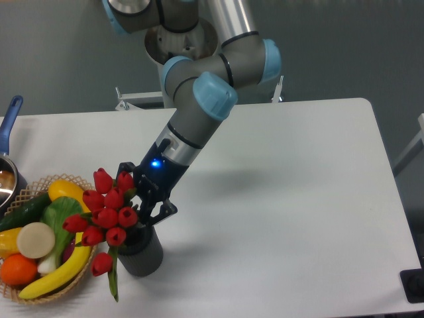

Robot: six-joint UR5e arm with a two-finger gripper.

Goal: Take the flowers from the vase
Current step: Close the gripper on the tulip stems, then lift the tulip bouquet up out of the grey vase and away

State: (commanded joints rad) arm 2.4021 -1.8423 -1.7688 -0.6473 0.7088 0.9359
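Observation:
The flowers, a bunch of red tulip buds with green stems and leaves, stand in the vase, a small dark grey cylinder near the table's front left. One bud and a leaf droop over the vase's left side. My gripper reaches down from the upper right to the stems just above the vase's mouth, right beside the buds. Its black fingers are partly hidden by the buds and blend with the dark vase. I cannot tell whether they are closed on the stems.
A wicker basket with a banana, orange, cucumber and other produce sits just left of the vase, touching the flowers' left side. A pot with a blue handle is at the far left edge. A black object lies at the bottom right corner.

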